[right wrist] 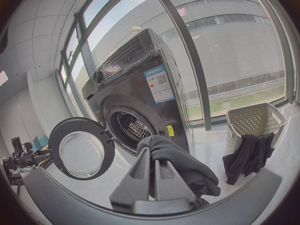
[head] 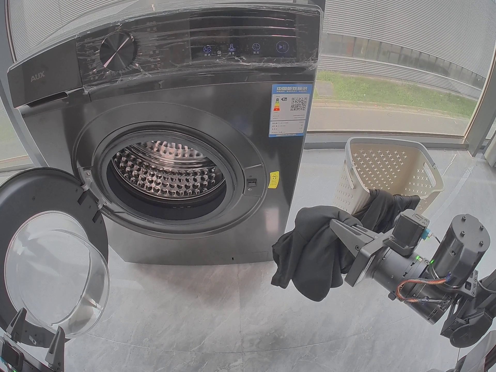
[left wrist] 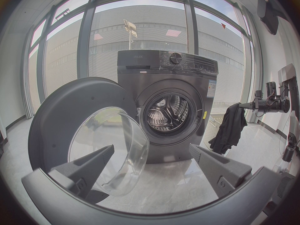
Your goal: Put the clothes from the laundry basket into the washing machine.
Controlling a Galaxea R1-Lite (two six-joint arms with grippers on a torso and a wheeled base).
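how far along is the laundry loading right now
Done: the grey front-loading washing machine has its round door open; its steel drum looks empty. In hand: the right pincer is shut on a dark grey garment, held up beside the machine. Left: loading it, then the black cloth draped over the rim of the cream plastic laundry basket.

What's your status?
Right tool shut on black fabric garment, aloft. Left tool open, low. Grey front-loading washing machine: round glass door open, nothing blocking.
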